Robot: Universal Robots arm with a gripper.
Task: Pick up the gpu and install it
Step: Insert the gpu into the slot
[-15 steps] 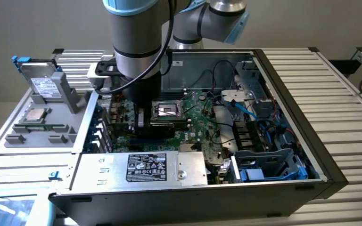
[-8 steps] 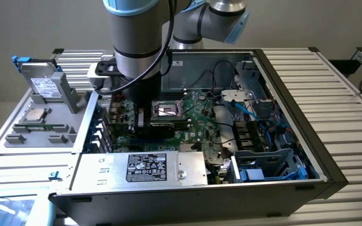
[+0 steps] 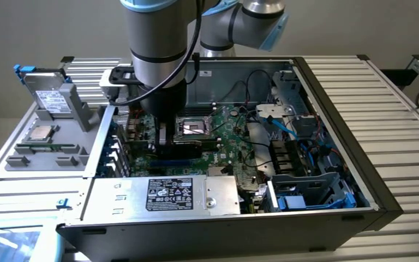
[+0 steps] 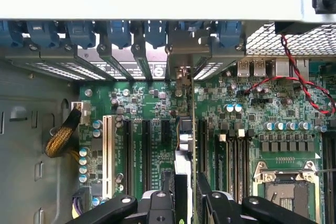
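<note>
- One gripper [image 4: 184,199], clenched on one gpu [image 4: 185,137], which is apparently edge-on above the motherboard [image 4: 226,103].
- One open computer case [image 3: 217,234]; one hard drive [image 3: 49,98] outside it.
- Slatted metal worktop [image 3: 406,109]; plain grey wall [image 3: 49,27].

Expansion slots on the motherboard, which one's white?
The white slot at the end of the row, next to the yellow-sleeved cable; the slots between it and the gpu are black.

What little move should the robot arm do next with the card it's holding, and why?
Probably ease straight down. The gripper holds the dark gpu card with a metal end bracket edge-on above the green motherboard, its bracket lined up with the rear slot openings; I cannot tell whether it is seated.
</note>
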